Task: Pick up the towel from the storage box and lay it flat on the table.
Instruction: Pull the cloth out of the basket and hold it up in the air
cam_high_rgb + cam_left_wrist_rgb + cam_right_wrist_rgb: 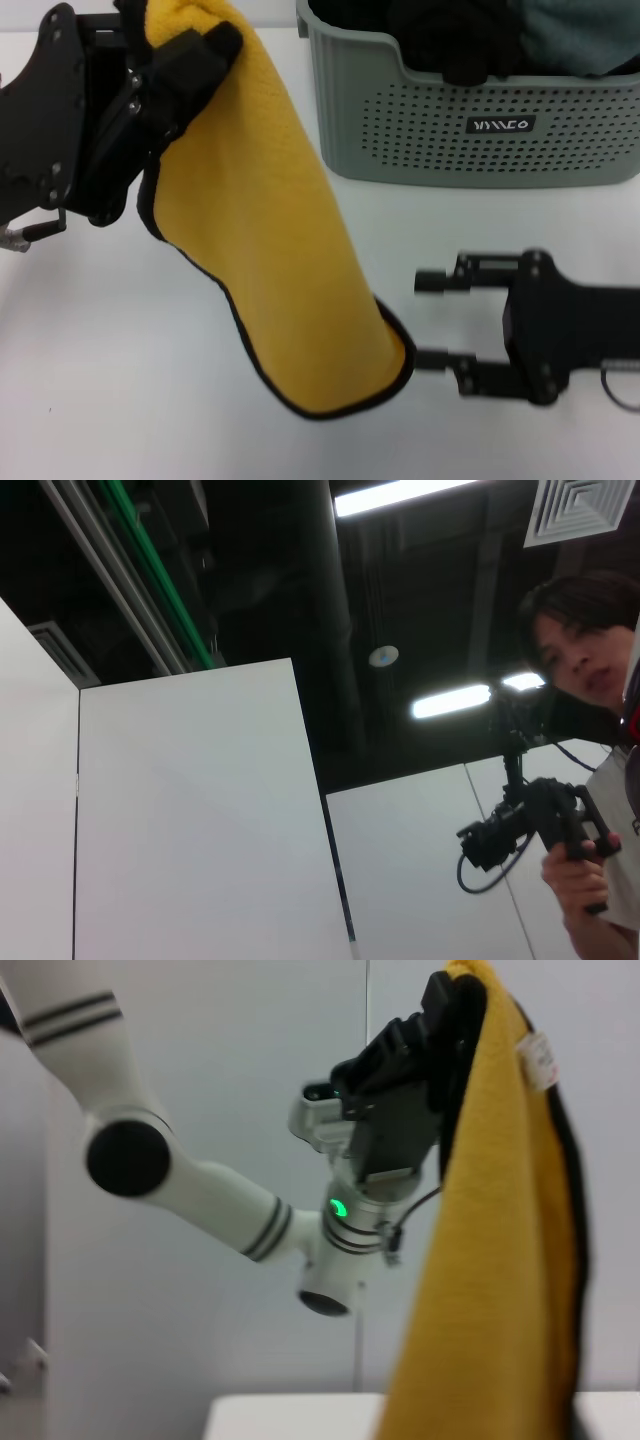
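Nearest, the right gripper (432, 320) is held well above the table (120, 400), its fingers spread wide and empty, tips pointing toward the robot's left. Below those tips hangs the bottom corner of the towel (270, 260), black-trimmed; I cannot tell whether it touches the tabletop. So the free lower end hangs below the level of the open fingers, and the right arm is much the nearer one to take it. The cloth's long axis runs from that corner up and leftward to the left gripper (185, 60), whose fingers are clamped on the top edge, high above the table. Seen from the right wrist, a small white label (538, 1060) shows near the pinched edge; its print is unreadable. Farthest back stands the storage box (470, 120), holding dark and grey-teal cloths; the white lettering on its black label (500, 125) I cannot make out.
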You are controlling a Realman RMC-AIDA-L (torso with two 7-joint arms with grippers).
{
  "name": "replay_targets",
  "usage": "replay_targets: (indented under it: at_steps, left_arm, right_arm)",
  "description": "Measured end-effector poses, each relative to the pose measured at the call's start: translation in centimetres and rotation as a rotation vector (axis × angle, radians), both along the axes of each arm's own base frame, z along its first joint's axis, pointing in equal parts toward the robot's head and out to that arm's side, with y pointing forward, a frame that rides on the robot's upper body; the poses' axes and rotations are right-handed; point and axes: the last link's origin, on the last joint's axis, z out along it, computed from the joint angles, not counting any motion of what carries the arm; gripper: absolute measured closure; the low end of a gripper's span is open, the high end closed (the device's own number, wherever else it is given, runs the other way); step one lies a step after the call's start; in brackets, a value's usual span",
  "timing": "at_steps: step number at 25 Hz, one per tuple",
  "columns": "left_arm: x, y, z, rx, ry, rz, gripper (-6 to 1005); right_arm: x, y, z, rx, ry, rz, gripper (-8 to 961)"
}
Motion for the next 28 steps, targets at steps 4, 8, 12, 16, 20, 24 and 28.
replay_targets:
  at_steps: [4, 8, 12, 16, 20, 24, 28]
  left_arm:
    - [-0.1, -0.1, 0.0, -0.004, 0.002, 0.004, 973]
    - [-0.1, -0.2, -0.2, -0.016, 0.004, -0.001, 973]
    - [0.1, -0.2, -0.3, -0.022, 0.002, -0.007, 973]
    - [0.2, -0.2, -0.4, -0.022, 0.000, -0.008, 972]
    - [0.3, -0.1, -0.5, -0.024, -0.001, -0.015, 972]
    - [0.5, -0.2, -0.5, -0.025, -0.001, -0.021, 972]
    - [0.5, -0.2, -0.5, -0.024, -0.001, -0.021, 972]
  right_arm:
    - [-1.2, 1.4, 1.3, 0.133, -0.058, 0.047, 368]
    - [-1.6, 2.5, 1.6, 0.213, -0.089, 0.061, 370]
    - [-2.7, 3.6, 0.1, 0.267, -0.121, 0.103, 373]
    - [-4.6, 4.6, -1.6, 0.322, -0.124, 0.139, 416]
    - [-5.8, 5.6, -2.4, 0.359, -0.125, 0.150, 463]
    - [-6.4, 6.0, -2.3, 0.373, -0.095, 0.148, 489]
    - [-6.6, 6.2, -2.1, 0.380, -0.084, 0.143, 528]
